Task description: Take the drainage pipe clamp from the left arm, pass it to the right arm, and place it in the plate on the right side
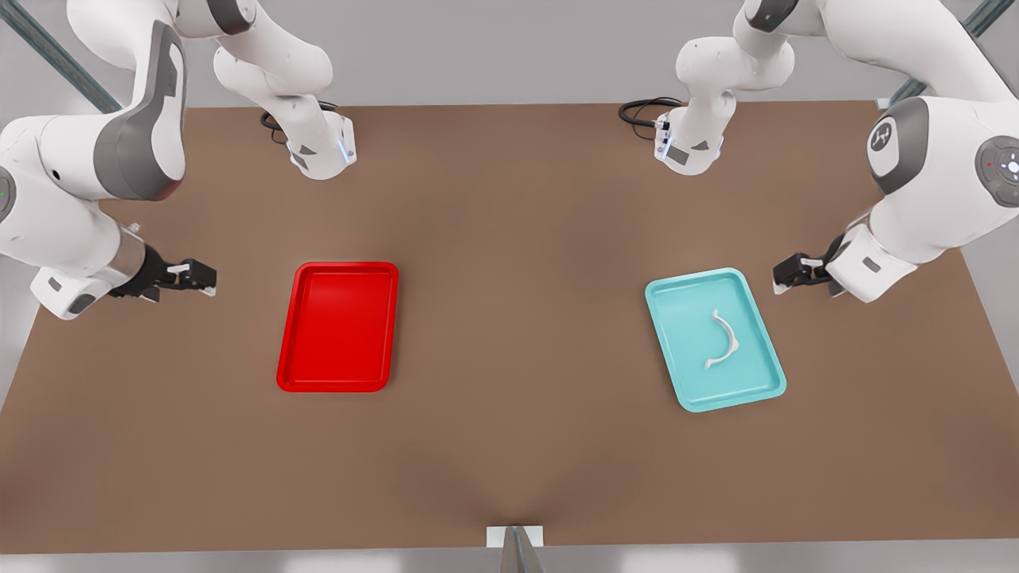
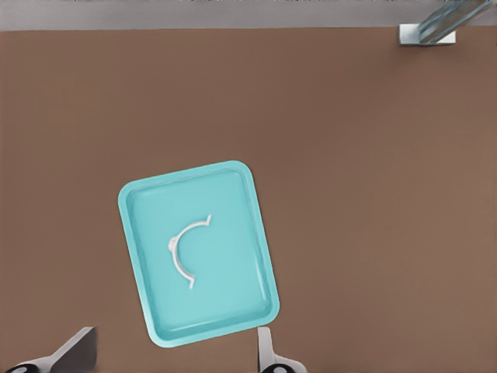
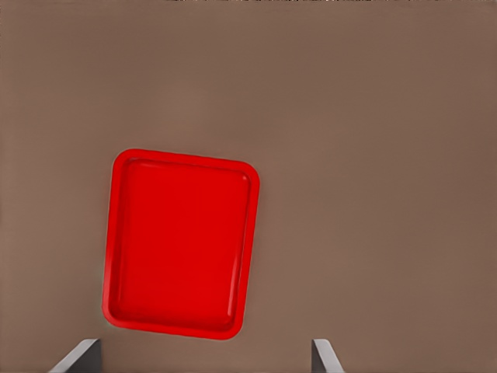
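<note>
We saw the small white half-ring clamp (image 1: 723, 341) lying in the teal tray (image 1: 678, 294); beside that tray the left gripper (image 1: 784, 274) was spread, and the right gripper (image 1: 208, 275), spread too, was beyond the red plate (image 1: 306, 274).

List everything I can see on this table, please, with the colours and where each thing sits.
drainage pipe clamp: one, white, lying inside the teal tray
teal tray: one, on the table at the front view's right
plate: one, bright red, on the table at the front view's left
table: one, brown, under everything
left gripper: one, black, fingers open, hovering beside the teal tray
right gripper: one, black, fingers open, hovering beside the plate
</note>
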